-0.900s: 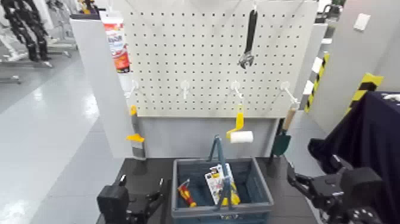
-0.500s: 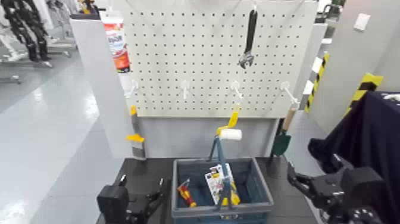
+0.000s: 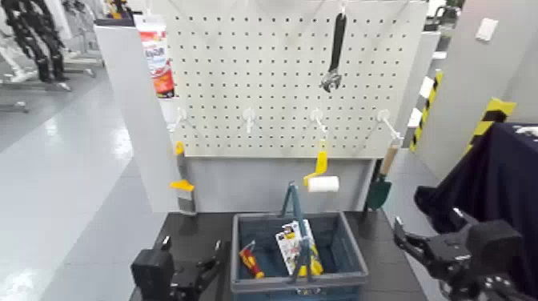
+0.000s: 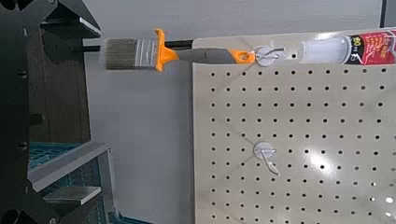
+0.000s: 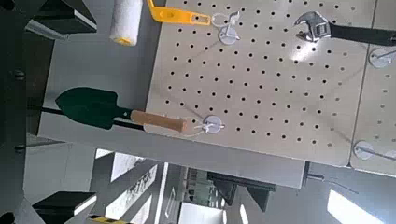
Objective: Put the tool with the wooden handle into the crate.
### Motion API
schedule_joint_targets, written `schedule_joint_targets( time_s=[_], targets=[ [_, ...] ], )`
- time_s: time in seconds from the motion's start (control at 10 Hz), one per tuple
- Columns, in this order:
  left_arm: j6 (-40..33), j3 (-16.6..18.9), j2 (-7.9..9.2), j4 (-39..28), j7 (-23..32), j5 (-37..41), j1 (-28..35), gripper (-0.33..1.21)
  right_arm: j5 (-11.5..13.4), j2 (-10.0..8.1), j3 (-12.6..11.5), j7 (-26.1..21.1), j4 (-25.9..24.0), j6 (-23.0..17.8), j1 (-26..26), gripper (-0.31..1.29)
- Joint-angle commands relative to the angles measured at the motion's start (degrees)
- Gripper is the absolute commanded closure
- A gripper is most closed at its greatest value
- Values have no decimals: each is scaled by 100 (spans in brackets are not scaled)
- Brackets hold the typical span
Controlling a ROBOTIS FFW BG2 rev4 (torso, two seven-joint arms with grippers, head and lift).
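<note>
Head view shows a white pegboard [image 3: 280, 76] standing behind a dark table [image 3: 376, 248]. The trowel [image 3: 383, 178] hangs from a hook at the right end of the board, wooden handle up and green blade pointing down. It is not in the crate [image 3: 298, 258]. The crate sits on the table below the board, with some small things inside and its thin hoop handle standing up.

A paint roller [image 3: 321, 178] with a yellow handle hangs just above the crate. A black wrench [image 3: 335, 52] hangs high on the board.

The right gripper [image 3: 416, 246] is low on the right, beside the crate and below the trowel. Its jaws are spread apart and hold nothing. The left gripper [image 3: 210, 268] is low on the left, next to the crate. Its jaws are also apart and hold nothing.

In the right wrist view, the trowel [image 5: 110, 110] hangs from its hook, near the roller [image 5: 126, 21]. In the left wrist view, a paintbrush [image 4: 140, 53] with an orange band hangs at the board's edge.
</note>
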Motion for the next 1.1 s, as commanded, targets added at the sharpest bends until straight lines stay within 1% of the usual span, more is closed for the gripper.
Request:
schedule_joint_targets(
  time_s=[0.1, 0.2, 0.3, 0.5, 0.8, 1.0, 1.1],
  targets=[
    [14, 9, 0, -5, -16, 21, 2, 12, -309, -90, -401, 488, 471, -10, -370, 4],
    [14, 9, 0, -5, -16, 30, 2, 12, -459, -187, -516, 716, 708, -28, -545, 5],
    [14, 9, -9, -5, -24, 30, 2, 12, -511, -283, -577, 848, 901, -19, -695, 5],
    [23, 18, -9, 4, -42, 39, 2, 12, -617, -477, -595, 1033, 1262, -19, -976, 4],
    [41, 9, -17, 4, -60, 39, -7, 12, -819, -749, -516, 1332, 1912, -63, -1459, 5],
    [58, -9, -9, 4, -68, 39, -24, 12, -960, -934, -401, 1595, 2615, -160, -1916, 5],
    [58, -9, -9, 4, -77, 39, -24, 12, -1003, -1048, -296, 1736, 2967, -195, -2163, 5]
  ],
)
